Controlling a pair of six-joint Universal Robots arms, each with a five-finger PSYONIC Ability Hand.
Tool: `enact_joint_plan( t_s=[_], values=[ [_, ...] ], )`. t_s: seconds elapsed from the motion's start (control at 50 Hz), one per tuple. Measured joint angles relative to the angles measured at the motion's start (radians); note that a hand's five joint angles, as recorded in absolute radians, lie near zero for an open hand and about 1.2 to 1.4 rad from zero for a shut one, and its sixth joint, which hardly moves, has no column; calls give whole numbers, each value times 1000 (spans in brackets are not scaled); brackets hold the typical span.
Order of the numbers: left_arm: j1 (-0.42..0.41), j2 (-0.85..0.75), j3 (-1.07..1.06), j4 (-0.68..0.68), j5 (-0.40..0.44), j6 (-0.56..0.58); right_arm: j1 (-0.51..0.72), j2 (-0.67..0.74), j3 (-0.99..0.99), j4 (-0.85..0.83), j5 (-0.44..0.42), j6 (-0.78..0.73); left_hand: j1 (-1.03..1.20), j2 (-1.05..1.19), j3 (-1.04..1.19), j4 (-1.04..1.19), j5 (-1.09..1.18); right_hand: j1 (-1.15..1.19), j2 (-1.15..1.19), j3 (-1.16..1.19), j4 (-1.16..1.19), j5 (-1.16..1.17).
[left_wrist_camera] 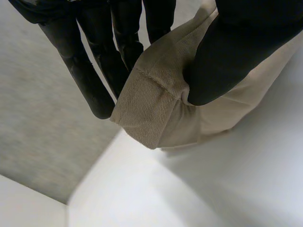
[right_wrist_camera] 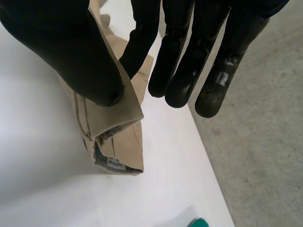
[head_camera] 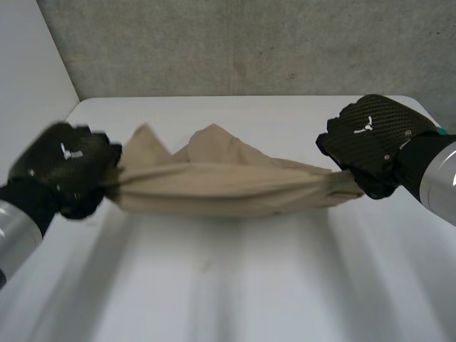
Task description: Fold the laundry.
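A beige garment (head_camera: pixel 221 182) hangs stretched between my two hands above the white table (head_camera: pixel 235 285). My left hand (head_camera: pixel 68 171) pinches its left end; in the left wrist view the thumb (left_wrist_camera: pixel 227 52) presses a ribbed hem of the garment (left_wrist_camera: pixel 156 106) against the fingers (left_wrist_camera: pixel 90 75). My right hand (head_camera: pixel 374 142) holds the right end; in the right wrist view the thumb (right_wrist_camera: pixel 71 52) pinches the garment's edge (right_wrist_camera: pixel 118 137) against a finger (right_wrist_camera: pixel 142 42), and a small label shows at the cloth's tip. The garment's middle sags and bunches toward the table's far side.
Past the table's far edge (head_camera: pixel 242 97) lies the grey floor. A grey floor (right_wrist_camera: pixel 255 156) lies past the table's right edge, and a small green thing (right_wrist_camera: pixel 199 222) shows at that edge.
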Motion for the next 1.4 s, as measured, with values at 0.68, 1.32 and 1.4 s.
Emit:
enact_joint_plan(
  t_s=[0.68, 1.32, 1.4],
  values=[
    [-131, -618, 220, 101, -67, -69, -12, 371, 39, -40, -24, 277, 0, 4, 0, 0, 0, -555, -691, -694, -706, -690],
    [-166, -466, 251, -9, -129, -66, -11, 203, -28, -108, -31, 233, 0, 5, 5, 4, 0, -10, -3, 0, -4, 0],
    [-167, -339, 254, -54, -125, -59, -13, 121, -97, -42, -32, 182, 0, 5, 5, 4, 0, -10, -3, 0, -4, 0]
  ],
)
